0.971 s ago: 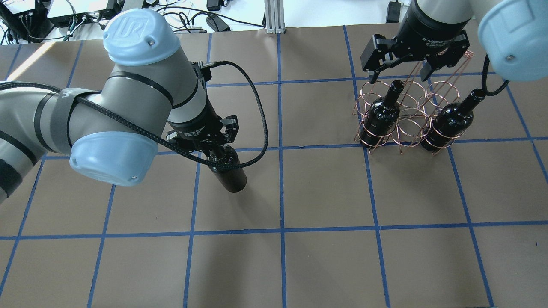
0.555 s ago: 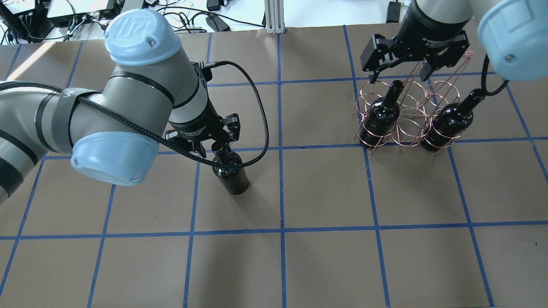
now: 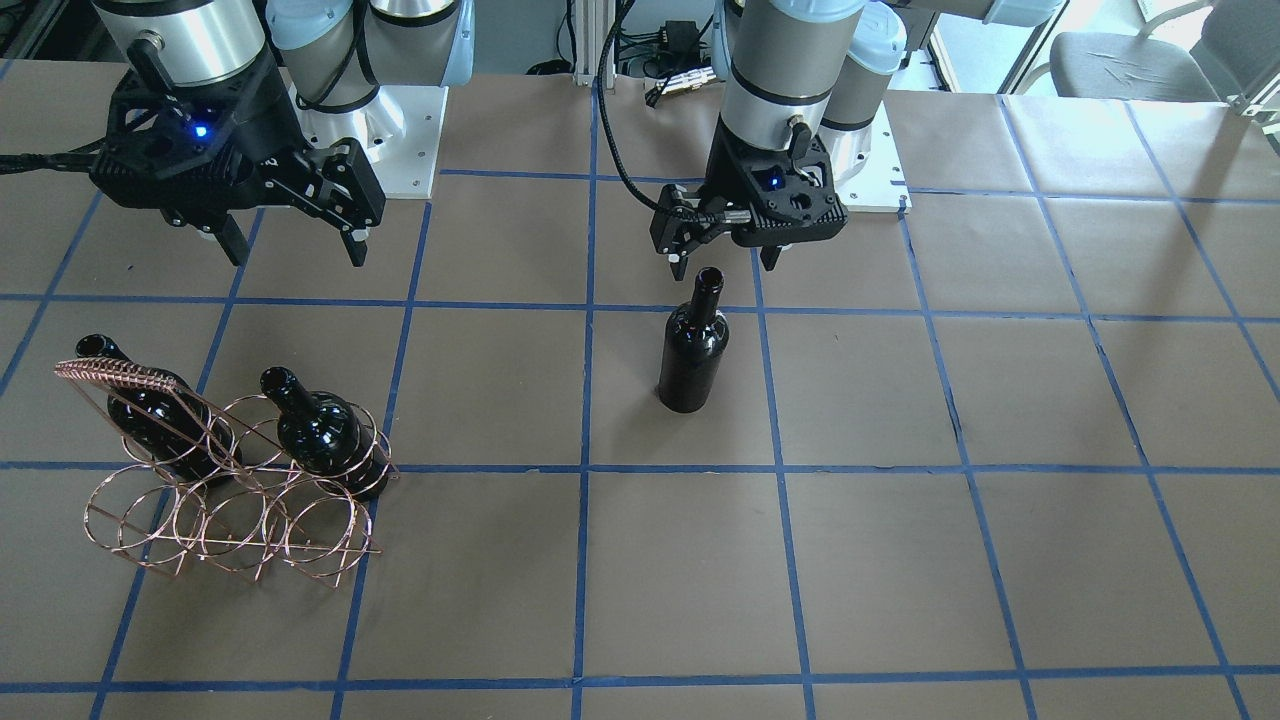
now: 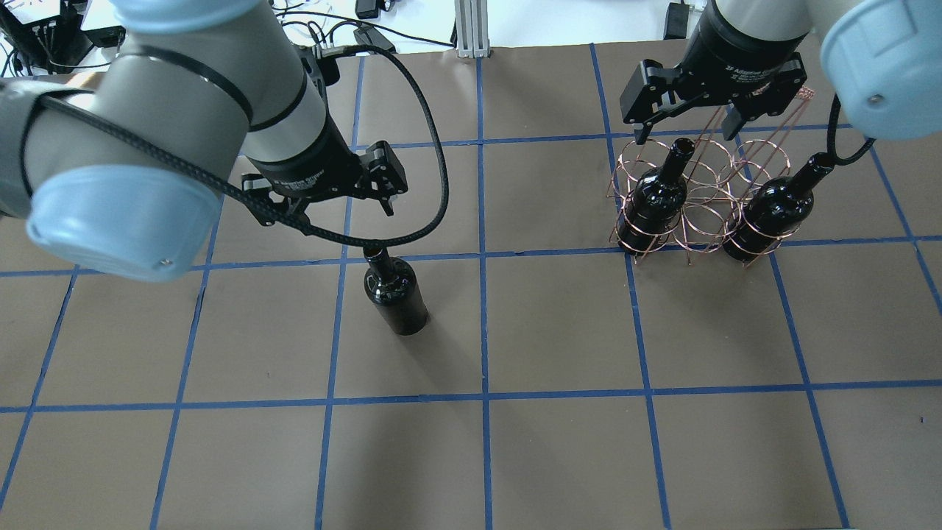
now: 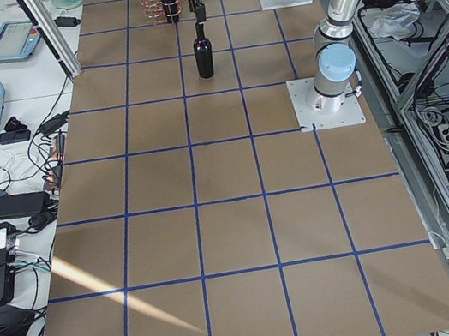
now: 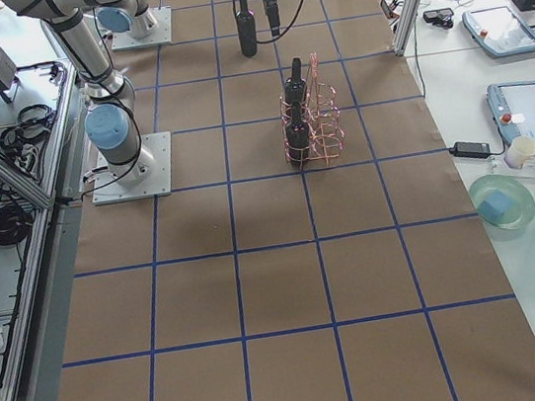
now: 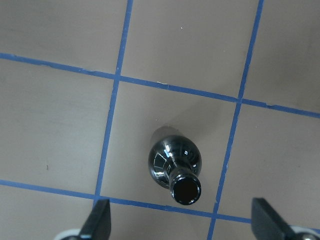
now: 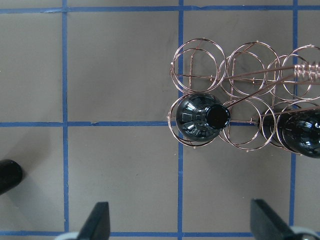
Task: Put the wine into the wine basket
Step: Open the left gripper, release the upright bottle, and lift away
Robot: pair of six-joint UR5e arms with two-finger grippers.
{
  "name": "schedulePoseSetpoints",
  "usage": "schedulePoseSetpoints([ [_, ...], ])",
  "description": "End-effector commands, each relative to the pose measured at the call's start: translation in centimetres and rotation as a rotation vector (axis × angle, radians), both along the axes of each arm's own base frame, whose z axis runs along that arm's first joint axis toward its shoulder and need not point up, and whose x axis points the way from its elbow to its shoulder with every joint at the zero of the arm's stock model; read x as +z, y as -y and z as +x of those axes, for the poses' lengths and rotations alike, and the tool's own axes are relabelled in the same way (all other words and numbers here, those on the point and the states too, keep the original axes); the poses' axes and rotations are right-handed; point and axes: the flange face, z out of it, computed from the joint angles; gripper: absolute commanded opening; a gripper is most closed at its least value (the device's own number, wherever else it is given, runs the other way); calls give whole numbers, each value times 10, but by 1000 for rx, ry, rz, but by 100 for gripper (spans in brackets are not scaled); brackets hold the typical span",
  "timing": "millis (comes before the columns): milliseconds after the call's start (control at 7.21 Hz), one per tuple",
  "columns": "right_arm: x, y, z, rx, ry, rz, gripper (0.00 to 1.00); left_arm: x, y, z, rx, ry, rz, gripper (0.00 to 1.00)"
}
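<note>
A glossy black wine bottle [image 4: 394, 293] stands upright and alone on the brown table, also in the front view [image 3: 693, 352] and the left wrist view [image 7: 175, 160]. My left gripper [image 4: 341, 215] is open and empty, above and just behind the bottle's mouth, clear of it [image 3: 725, 262]. The copper wire wine basket [image 4: 703, 195] stands at the far right, its coiled handle [image 3: 120, 378] showing in the front view. It holds two more black bottles [image 4: 655, 199] [image 4: 776, 207] in its end rings. My right gripper [image 4: 686, 135] is open and empty above the basket.
The table is brown paper with a blue tape grid [image 4: 482, 254]. The basket's middle rings [image 8: 245, 120] hold nothing. Cables and devices [image 4: 132, 29] lie beyond the far edge. Side benches hold tablets and a cup [image 6: 520, 150].
My left gripper, shut on the bottle's neck a second ago, has opened, let go, risen and drawn back. The bottle stays standing on the table. The right arm has not moved.
</note>
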Motion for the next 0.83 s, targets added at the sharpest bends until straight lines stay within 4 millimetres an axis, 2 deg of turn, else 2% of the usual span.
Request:
schedulePoseSetpoints([
  [0,0,0,0,0,0,0,100,39,5,6,-33,21,13,100],
  [139,0,0,-1,-2,-2,0,100,36,7,8,-112,21,13,100],
  [277,0,0,-1,-1,0,0,100,35,11,18,-133,24,19,100],
  [416,0,0,-1,-1,0,0,100,43,17,30,-139,5,2,100],
  [555,0,0,-1,-1,0,0,100,50,30,66,-222,16,-18,100],
  [693,1,0,0,-1,2,-3,100,53,30,77,-218,20,-21,100],
])
